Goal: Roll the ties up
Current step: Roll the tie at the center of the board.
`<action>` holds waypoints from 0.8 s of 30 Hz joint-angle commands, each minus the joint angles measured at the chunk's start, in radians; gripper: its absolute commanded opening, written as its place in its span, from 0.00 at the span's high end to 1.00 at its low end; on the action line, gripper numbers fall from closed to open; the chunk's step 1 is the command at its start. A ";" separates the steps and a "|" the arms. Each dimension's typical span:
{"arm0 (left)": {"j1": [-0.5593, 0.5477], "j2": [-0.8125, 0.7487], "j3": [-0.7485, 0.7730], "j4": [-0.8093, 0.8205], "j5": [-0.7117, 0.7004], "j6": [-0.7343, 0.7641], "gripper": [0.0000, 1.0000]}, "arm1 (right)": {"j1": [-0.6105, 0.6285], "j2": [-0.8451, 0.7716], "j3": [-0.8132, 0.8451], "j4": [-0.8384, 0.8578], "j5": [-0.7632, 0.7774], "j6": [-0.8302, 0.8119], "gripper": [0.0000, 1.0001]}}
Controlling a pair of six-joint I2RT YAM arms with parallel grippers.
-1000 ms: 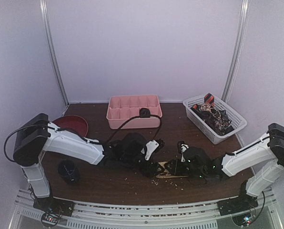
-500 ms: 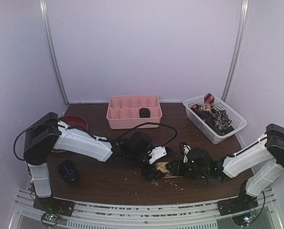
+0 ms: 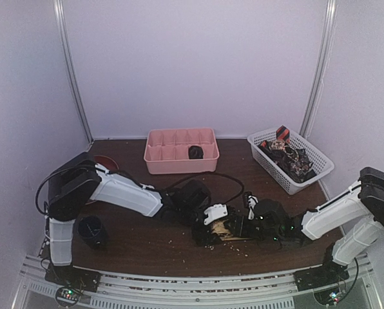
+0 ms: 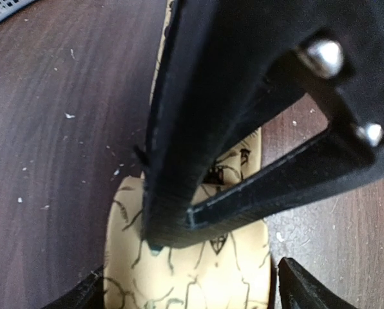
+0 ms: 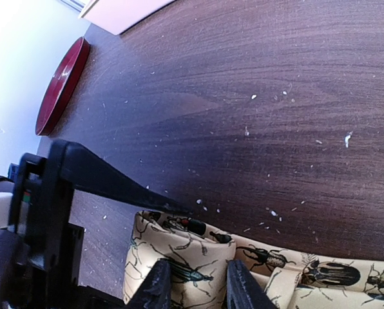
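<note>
The left fingers (image 4: 303,291) slid toward 3 o'clock, now wide around the tan tie (image 4: 198,277). The right fingers (image 5: 158,283) pinch it; rolling looks ready.

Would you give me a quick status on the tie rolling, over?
Left claw open, straddling tan tie. Right claw shut on its folded end. Claws crowd each other; crumbs on table.

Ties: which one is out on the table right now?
The tan beetle-print tie, the only one on the table. The dark tie sits in the pink tray; the other ties are heaped in the white basket.
</note>
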 commanded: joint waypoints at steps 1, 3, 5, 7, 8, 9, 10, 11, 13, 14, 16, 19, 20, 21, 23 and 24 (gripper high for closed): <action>0.003 0.031 0.046 -0.025 0.057 0.049 0.23 | -0.004 -0.005 -0.017 -0.003 -0.008 0.005 0.69; 0.003 0.031 0.044 -0.026 0.064 0.053 0.32 | -0.005 -0.003 -0.021 0.002 -0.009 0.009 0.69; 0.003 0.027 0.042 -0.026 0.070 0.056 0.40 | -0.005 -0.004 -0.025 0.006 -0.009 0.011 0.69; 0.003 0.026 0.039 -0.025 0.074 0.059 0.50 | -0.005 -0.006 -0.028 0.008 -0.014 0.012 0.69; 0.003 0.025 0.038 -0.026 0.074 0.062 0.55 | -0.005 -0.006 -0.031 0.010 -0.016 0.014 0.69; 0.003 0.024 0.036 -0.026 0.070 0.064 0.57 | -0.005 -0.007 -0.034 0.014 -0.019 0.015 0.70; 0.003 0.023 0.034 -0.028 0.068 0.067 0.59 | -0.005 -0.009 -0.037 0.016 -0.022 0.016 0.70; 0.003 0.022 0.032 -0.029 0.064 0.069 0.64 | -0.005 -0.009 -0.040 0.017 -0.025 0.017 0.70; 0.003 0.016 0.023 -0.032 0.050 0.076 0.73 | -0.005 -0.009 -0.044 0.020 -0.033 0.019 0.70; 0.003 0.010 0.018 -0.031 0.039 0.077 0.72 | -0.006 -0.007 -0.044 0.023 -0.039 0.020 0.70; 0.003 -0.001 0.006 -0.037 0.017 0.082 0.66 | -0.005 0.001 -0.040 0.031 -0.053 0.026 0.70; 0.006 -0.023 -0.016 -0.055 -0.029 0.084 0.65 | -0.005 0.030 -0.030 0.068 -0.088 0.041 0.71; 0.008 -0.032 -0.030 -0.057 -0.042 0.082 0.65 | -0.005 0.044 -0.027 0.089 -0.103 0.049 0.71; 0.012 -0.042 -0.046 -0.056 -0.052 0.079 0.65 | -0.004 0.057 -0.025 0.110 -0.116 0.059 0.71; 0.017 -0.069 -0.088 -0.048 -0.066 0.065 0.62 | -0.004 0.082 -0.020 0.148 -0.141 0.076 0.71; 0.019 -0.084 -0.114 -0.044 -0.077 0.045 0.56 | -0.003 0.094 -0.016 0.163 -0.152 0.082 0.72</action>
